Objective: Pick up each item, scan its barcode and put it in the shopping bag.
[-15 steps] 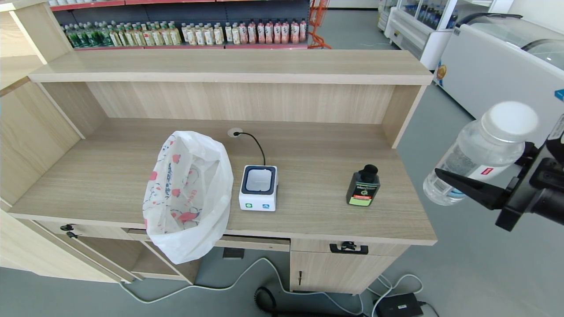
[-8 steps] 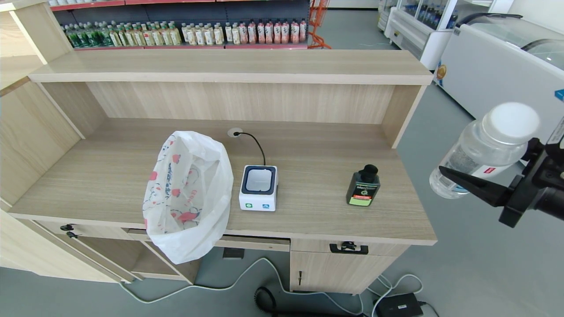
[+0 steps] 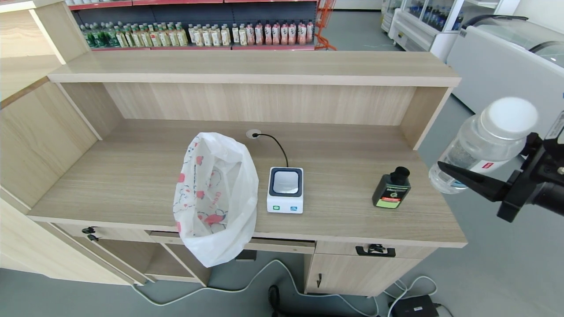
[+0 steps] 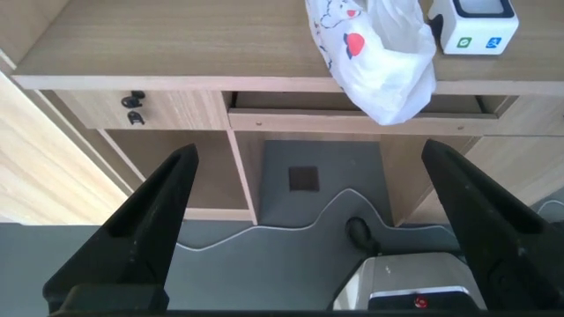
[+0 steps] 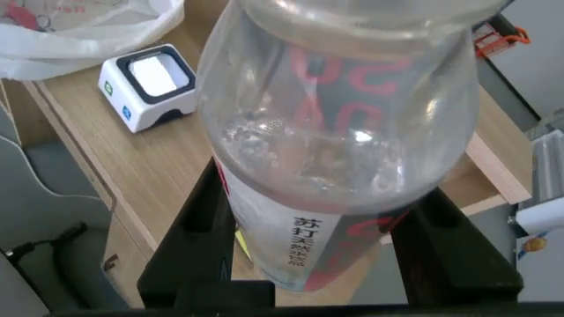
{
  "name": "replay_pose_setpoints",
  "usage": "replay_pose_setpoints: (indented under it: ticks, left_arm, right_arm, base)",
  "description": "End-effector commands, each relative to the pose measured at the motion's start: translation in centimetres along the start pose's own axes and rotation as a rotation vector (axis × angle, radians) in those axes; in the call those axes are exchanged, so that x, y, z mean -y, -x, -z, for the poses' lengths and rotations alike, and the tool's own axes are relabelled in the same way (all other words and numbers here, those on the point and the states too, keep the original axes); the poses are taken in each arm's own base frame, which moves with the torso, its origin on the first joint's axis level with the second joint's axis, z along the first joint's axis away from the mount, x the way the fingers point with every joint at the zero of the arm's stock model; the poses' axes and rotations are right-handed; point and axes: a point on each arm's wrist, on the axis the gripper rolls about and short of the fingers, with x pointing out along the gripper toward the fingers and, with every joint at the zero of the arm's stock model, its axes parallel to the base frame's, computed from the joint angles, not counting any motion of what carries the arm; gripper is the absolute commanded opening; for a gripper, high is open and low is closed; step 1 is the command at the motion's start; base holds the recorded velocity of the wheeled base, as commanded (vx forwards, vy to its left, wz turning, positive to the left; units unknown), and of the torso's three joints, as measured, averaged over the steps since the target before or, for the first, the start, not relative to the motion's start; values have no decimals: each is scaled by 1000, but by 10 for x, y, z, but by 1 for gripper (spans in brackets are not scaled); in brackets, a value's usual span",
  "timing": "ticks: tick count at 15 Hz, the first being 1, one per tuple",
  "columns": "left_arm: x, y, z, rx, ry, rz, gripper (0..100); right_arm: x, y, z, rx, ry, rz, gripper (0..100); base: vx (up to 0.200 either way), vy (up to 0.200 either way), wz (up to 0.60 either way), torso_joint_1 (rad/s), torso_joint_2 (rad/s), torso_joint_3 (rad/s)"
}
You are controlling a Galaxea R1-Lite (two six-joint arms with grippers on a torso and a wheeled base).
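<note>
1. Water bottle (image 3: pixel 482 147): clear, white cap, red-and-white label. It is held tilted in the air off the counter's right end, cap up and away from the counter.
2. Right hand (image 3: pixel 473 169): black, clamped on the bottle's body, with one finger (image 3: pixel 467 180) lying across the lower side.
3. Dark bottle (image 3: pixel 391 188): black cap, green-and-red label. It stands upright on the counter (image 3: pixel 132 176) near the right end, well apart from the scanner.
4. Scanner (image 3: pixel 285 189): white box with a dark-framed window facing up, set mid-counter just right of the bag. Its black cable (image 3: pixel 275 143) runs back to a grommet.
5. Shopping bag (image 3: pixel 218 198): white with red print, mouth open, draped over the counter's front edge.
6. Left hand (image 4: pixel 308 154): low, before the drawer fronts, fingers (image 4: pixel 150 220) spread wide, nothing between them.

Change: the head view has swung, so the whole scene sits further right. The counter items keep their places relative to one another. The gripped bottle now overlaps the counter's right end.
</note>
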Motion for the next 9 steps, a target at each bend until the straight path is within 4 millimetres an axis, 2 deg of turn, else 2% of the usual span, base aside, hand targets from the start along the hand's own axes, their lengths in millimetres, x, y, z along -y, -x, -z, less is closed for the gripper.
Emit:
replay_pose_setpoints:
  ticks: [1, 2, 3, 4, 6, 7, 8, 9]
  left_arm:
    - [0, 0, 0, -1, -1, 0, 100]
    - [0, 0, 0, -1, -4, 0, 100]
    - [0, 0, 0, -1, -4, 0, 100]
    - [0, 0, 0, -1, -4, 0, 100]
    - [0, 0, 0, -1, -4, 0, 100]
    - [0, 0, 0, -1, -4, 0, 100]
    - [0, 0, 0, -1, -4, 0, 100]
    - [0, 0, 0, -1, -4, 0, 100]
  right_arm:
    - [3, -12, 1, 0, -1, -6, 0]
    - [9, -29, 4, 23, 8, 18, 0]
    - [11, -36, 5, 34, 11, 27, 0]
    - [15, -57, 12, 67, 19, 32, 0]
    - [20, -78, 26, 104, 33, 14, 0]
    - [20, -96, 40, 132, 36, -7, 0]
    - [20, -102, 44, 142, 37, -19, 0]
    - [22, -119, 57, 181, 44, -60, 0]
  base:
    - [0, 200, 0, 7, 2, 2]
    - [0, 200, 0, 2, -2, 2]
    - [0, 200, 0, 12, -2, -2]
    - [0, 200, 0, 7, 7, 2]
    - [0, 200, 0, -2, 2, -2]
    - [0, 200, 0, 2, 2, 2]
    - [0, 200, 0, -2, 2, 2]
    - [0, 200, 0, 7, 7, 2]
